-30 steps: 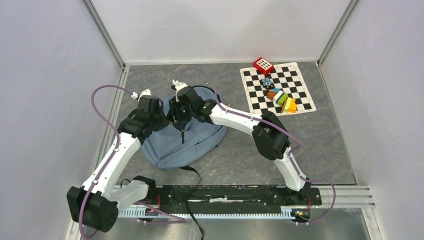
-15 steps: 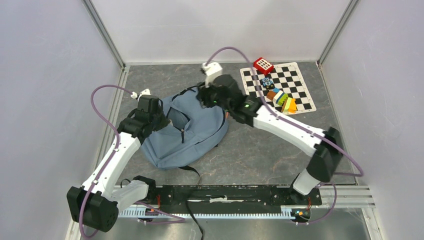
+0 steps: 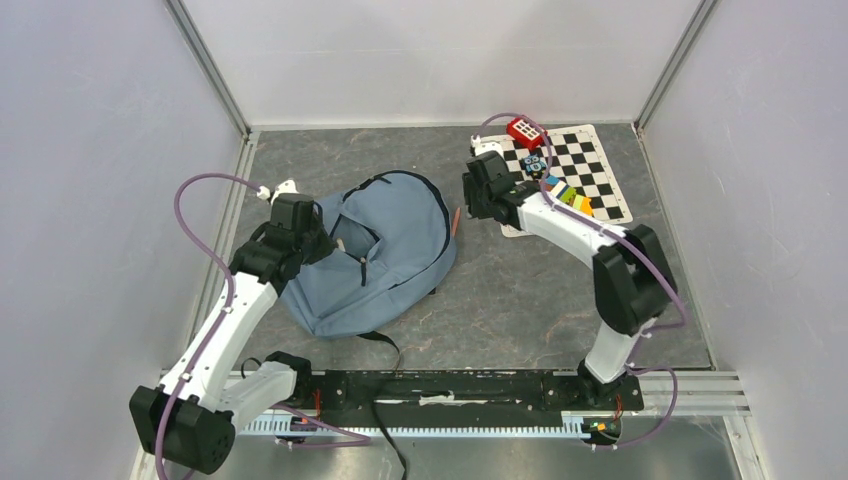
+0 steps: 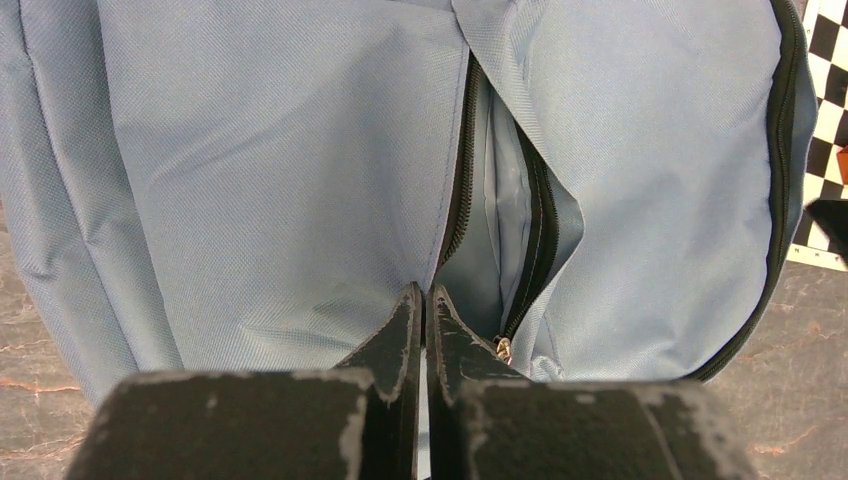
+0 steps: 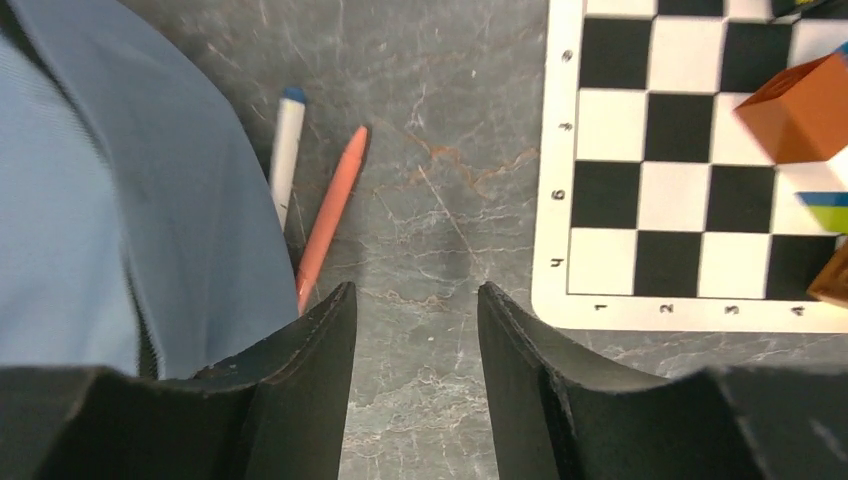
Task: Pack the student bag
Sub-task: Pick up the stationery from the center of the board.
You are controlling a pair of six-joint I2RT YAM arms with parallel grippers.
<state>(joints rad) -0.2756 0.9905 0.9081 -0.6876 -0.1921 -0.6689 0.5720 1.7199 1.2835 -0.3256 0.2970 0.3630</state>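
Note:
The blue-grey student bag (image 3: 395,265) lies flat at the centre-left of the table, its front pocket zipper open. My left gripper (image 3: 326,240) is shut on the fabric edge of that opening; in the left wrist view the closed tips (image 4: 422,292) pinch the bag (image 4: 250,150) beside the black zipper. My right gripper (image 3: 480,197) is open and empty, hovering above the bare table between the bag and the chessboard mat (image 3: 590,170). In the right wrist view the tips (image 5: 415,290) frame stone table, with the bag (image 5: 130,200) at the left.
An orange pen (image 5: 330,215) and a white pen with a blue cap (image 5: 285,150) lie beside the bag's right edge; the orange pen also shows from above (image 3: 455,221). A red keypad toy (image 3: 526,131) and coloured blocks (image 3: 568,200) sit on the mat. Walls enclose three sides.
My right arm has swung away from the bag's opening, rightward to the gap beside the chessboard mat. My left gripper has stayed clamped on the bag.

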